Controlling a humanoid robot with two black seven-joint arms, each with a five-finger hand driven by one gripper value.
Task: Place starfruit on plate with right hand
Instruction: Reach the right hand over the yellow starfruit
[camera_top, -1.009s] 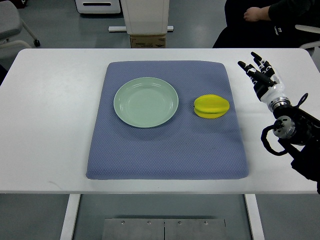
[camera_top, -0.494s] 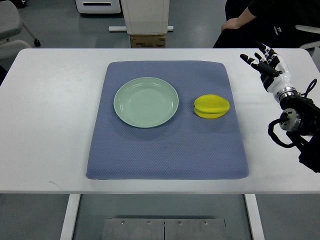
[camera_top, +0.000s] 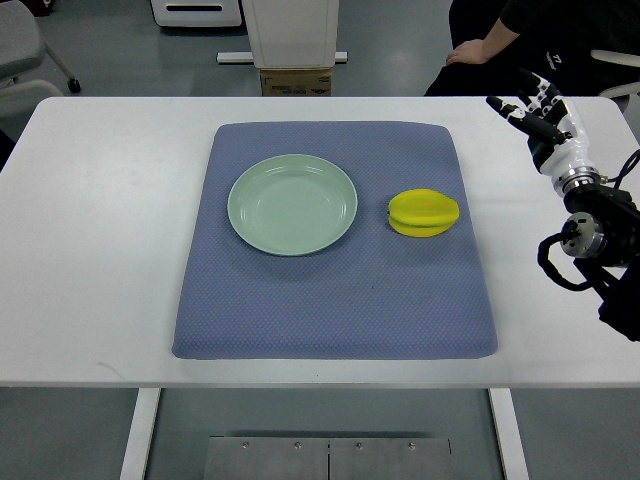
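A yellow starfruit (camera_top: 423, 213) lies on the blue-grey mat (camera_top: 335, 300), right of the middle. To its left on the same mat sits a pale green plate (camera_top: 292, 204), with nothing on it. My right hand (camera_top: 538, 107) hovers over the white table's far right side, fingers spread and holding nothing. It is well to the right of the starfruit and farther back. Its arm (camera_top: 598, 245) enters from the right edge. The left arm does not show.
The white table (camera_top: 100, 230) surrounds the mat on all sides. A person in dark clothes (camera_top: 530, 40) sits beyond the far right corner, one hand resting on a knee. A cardboard box (camera_top: 295, 80) and a white stand are behind the table.
My right hand has risen toward the table's back right corner and moved slightly right, away from the starfruit. The person's hand shifted lower. Starfruit and plate stayed put.
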